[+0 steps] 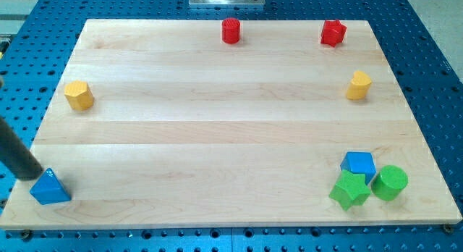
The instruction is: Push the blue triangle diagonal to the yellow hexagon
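Blue triangle (pixel 50 187) sits at the counter's (pixel 217 136) bottom-left corner in the view. My tip (pixel 35 175) touches its upper-left edge. I have no gripper here, just the rod. Up the view from the triangle, well apart, stands the yellow hexagon (pixel 78 95).

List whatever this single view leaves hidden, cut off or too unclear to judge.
- My tip: it sits at the blue triangle's upper-left corner; actual contact cannot be settled.
- The rod above my tip: cut off by the view's left edge.
- Two yellow blocks, left and right: too small to tell which is the hexagon.
- Blue cube: lower edge hidden by the green star-like block.
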`<state>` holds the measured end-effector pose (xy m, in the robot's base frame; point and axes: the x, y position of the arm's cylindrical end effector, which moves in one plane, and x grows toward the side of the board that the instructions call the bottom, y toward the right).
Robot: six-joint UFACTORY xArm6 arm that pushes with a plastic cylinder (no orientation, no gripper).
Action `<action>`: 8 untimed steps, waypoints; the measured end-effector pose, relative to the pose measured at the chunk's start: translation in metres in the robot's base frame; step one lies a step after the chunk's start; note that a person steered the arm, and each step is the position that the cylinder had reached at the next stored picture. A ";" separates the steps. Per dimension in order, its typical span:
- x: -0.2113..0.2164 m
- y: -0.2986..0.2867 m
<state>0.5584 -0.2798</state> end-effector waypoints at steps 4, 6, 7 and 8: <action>-0.006 -0.023; 0.021 0.035; 0.030 0.069; 0.044 0.071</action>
<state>0.6024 -0.2089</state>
